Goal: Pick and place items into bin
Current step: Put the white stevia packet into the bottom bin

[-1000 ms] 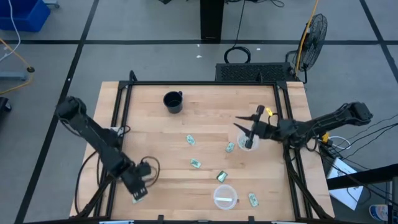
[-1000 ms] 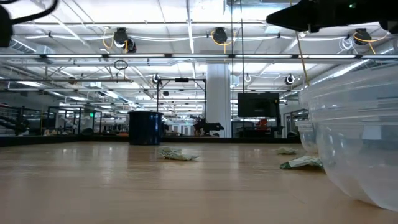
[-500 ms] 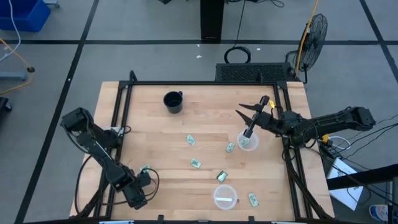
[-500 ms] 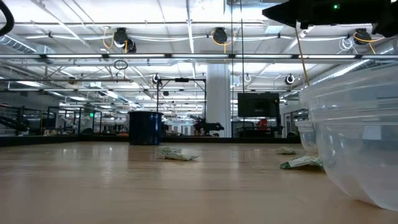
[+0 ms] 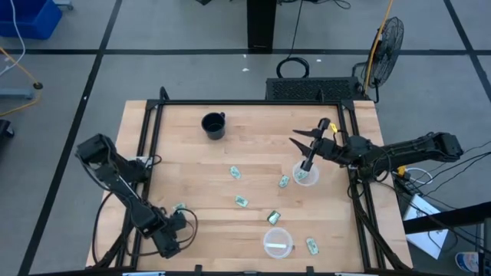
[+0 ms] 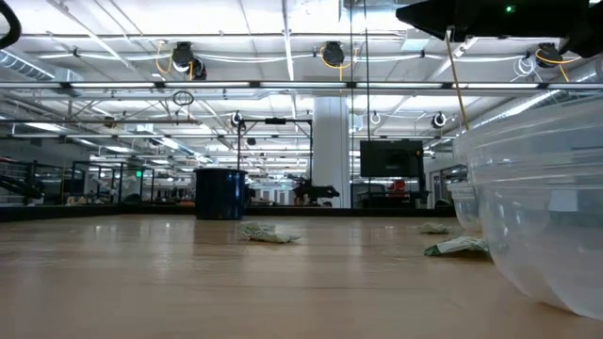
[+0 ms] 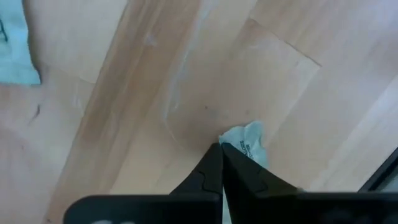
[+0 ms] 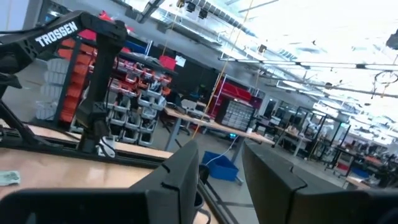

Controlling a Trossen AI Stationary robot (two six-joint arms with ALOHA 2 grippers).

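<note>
left gripper [image 7: 221, 152] at worktop's near left corner, fingers pressed together, tips touching packet [image 7: 246, 142]; right gripper [image 5: 305, 149] parted, empty, above clear cup [image 5: 306, 175] by right edge.

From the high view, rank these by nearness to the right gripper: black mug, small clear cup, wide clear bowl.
Right gripper:
1. Small clear cup, just under the fingers.
2. Black mug, far-left part of the table.
3. Wide clear bowl, near front edge; too close to the mug to call.
</note>
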